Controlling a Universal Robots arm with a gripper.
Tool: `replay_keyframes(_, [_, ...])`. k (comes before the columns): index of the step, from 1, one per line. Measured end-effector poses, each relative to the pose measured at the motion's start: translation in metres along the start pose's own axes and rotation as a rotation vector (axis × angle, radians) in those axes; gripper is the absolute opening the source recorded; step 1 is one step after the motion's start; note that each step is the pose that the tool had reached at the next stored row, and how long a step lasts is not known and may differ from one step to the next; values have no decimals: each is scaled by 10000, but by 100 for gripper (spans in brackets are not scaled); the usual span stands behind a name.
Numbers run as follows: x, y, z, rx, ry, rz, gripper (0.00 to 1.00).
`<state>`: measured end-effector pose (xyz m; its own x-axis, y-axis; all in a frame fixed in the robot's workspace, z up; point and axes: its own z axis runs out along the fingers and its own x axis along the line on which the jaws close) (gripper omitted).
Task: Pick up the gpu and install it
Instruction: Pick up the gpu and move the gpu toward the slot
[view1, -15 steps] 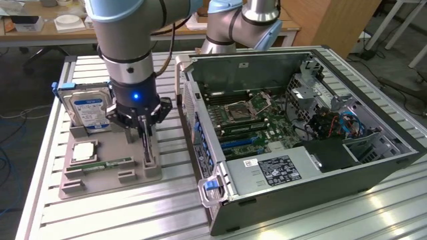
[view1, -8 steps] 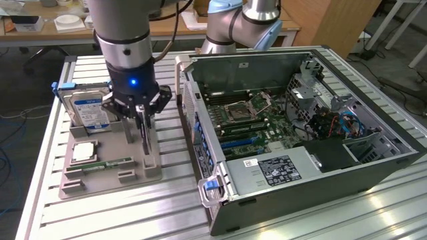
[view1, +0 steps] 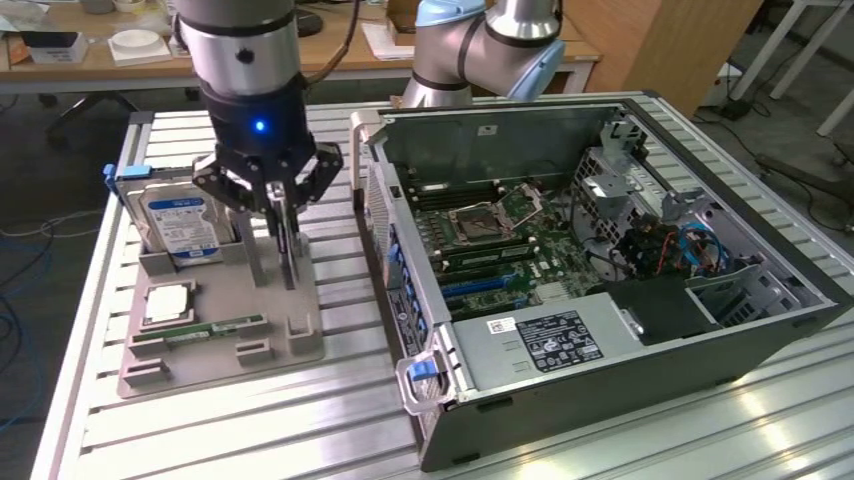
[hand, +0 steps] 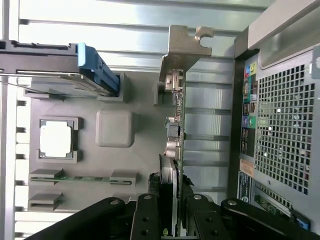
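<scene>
The gpu (view1: 286, 256) hangs on edge above the grey holder tray (view1: 220, 352), to the exterior view's left of the open computer case (view1: 539, 338). In the wrist view the gpu (hand: 176, 131) shows edge-on as a thin green card, its silver end bracket (hand: 184, 46) at the far end. My gripper (view1: 278, 214) hangs straight over the card with its black fingers (hand: 148, 218) down on both faces. The gripper (hand: 169, 201) is shut on the gpu's near end. The card's lower edge looks up clear of the tray's slot posts.
The tray also holds a hard drive (view1: 179, 226) with a blue-white label, a CPU (view1: 167, 301) and a RAM stick (view1: 214, 328). The case lies open with its motherboard (view1: 497, 242) exposed. A second arm (view1: 483, 42) stands behind the case. The table (view1: 267, 430) is slatted aluminium.
</scene>
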<state>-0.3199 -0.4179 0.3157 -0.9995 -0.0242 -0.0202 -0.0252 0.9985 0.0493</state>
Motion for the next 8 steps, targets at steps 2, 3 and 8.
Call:
replay_keyframes(2, [-2, 4, -90, 0, 0, 0, 27])
replay_keyframes(3, [-2, 7, -135, 0, 0, 0, 27])
replay_keyframes(8, [-7, 17, -341, 0, 0, -1, 27])
